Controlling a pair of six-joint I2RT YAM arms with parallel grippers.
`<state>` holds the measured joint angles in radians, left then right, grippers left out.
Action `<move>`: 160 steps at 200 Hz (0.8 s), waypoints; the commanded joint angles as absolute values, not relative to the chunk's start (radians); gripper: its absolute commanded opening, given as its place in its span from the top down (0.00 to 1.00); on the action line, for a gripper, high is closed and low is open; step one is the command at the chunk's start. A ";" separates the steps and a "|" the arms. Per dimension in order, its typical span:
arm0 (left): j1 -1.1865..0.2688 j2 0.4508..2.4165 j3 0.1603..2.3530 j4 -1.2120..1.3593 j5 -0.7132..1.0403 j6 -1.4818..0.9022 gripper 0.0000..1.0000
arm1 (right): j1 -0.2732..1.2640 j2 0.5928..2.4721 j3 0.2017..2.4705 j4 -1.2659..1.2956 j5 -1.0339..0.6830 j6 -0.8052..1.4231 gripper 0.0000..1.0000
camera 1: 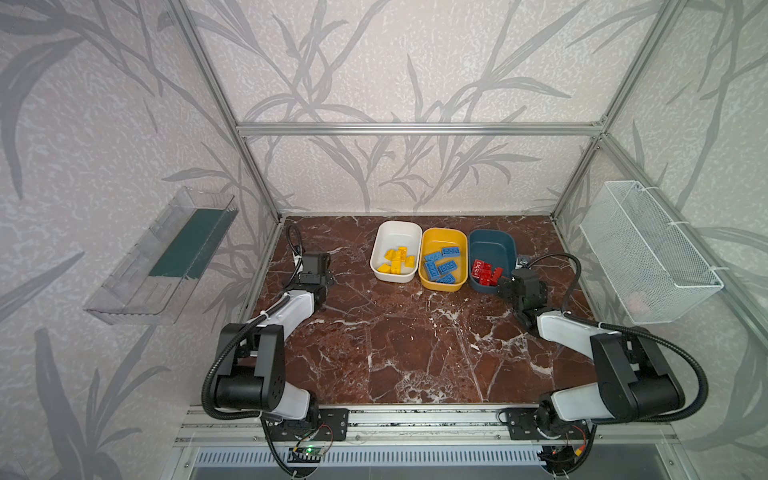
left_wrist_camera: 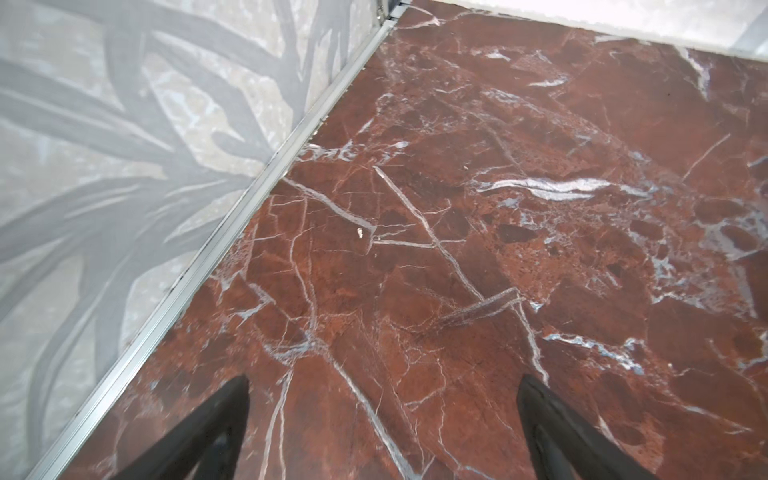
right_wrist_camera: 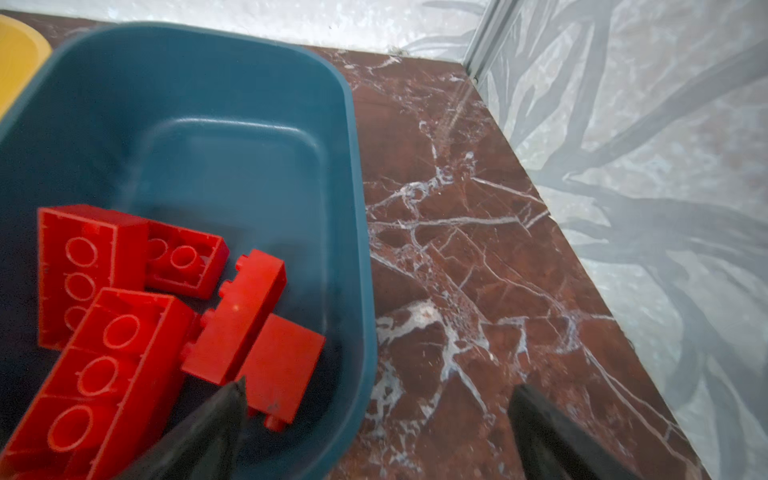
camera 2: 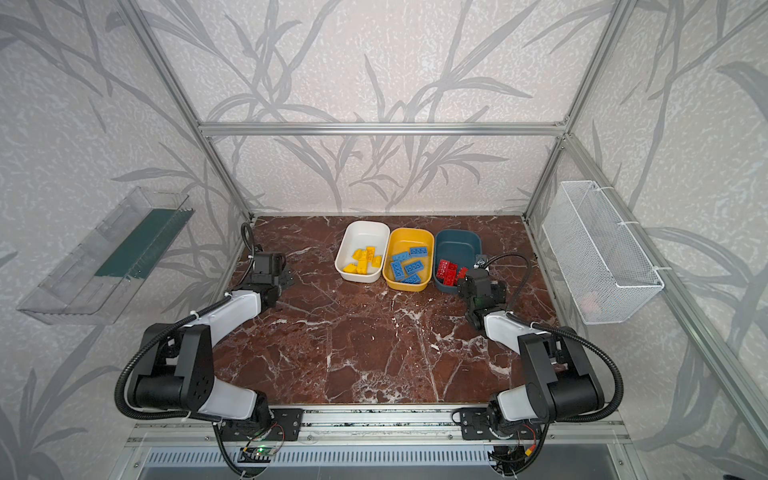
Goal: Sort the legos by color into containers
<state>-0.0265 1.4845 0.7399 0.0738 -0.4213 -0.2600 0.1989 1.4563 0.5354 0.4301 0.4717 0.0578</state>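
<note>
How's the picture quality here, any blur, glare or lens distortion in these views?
Both top views: even light, sharp, frame posts splay from the wide lens. Left wrist view: marble table crisp, left gripper tips soft. Right wrist view: red legos slightly soft, hazy sheen inside the teal tub.

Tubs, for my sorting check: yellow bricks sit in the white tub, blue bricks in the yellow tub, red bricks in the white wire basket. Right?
One slip: the red bricks lie in the dark teal tub, as the right wrist view shows. Right as stated: yellow bricks in the white tub, blue bricks in the yellow tub.
</note>
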 commanded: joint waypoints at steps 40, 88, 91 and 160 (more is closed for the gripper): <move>0.000 1.474 0.510 0.577 -0.349 -0.125 0.01 | 0.178 1.496 0.302 1.041 0.368 -0.034 0.01; -0.042 1.490 0.335 0.914 -0.347 -0.069 0.01 | 0.178 1.556 0.185 1.330 0.304 -0.067 0.01; -0.048 1.496 0.338 0.914 -0.339 -0.058 0.01 | 0.178 1.563 0.180 1.346 0.297 -0.070 0.01; 0.011 1.518 0.422 0.773 -0.169 -0.059 0.01 | 0.163 1.584 0.366 0.994 0.195 -0.078 0.01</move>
<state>0.0040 1.5131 0.4114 0.7784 -0.2176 -0.0788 0.1795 1.6192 0.2661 1.2057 0.2462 -0.0807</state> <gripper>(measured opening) 0.992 0.992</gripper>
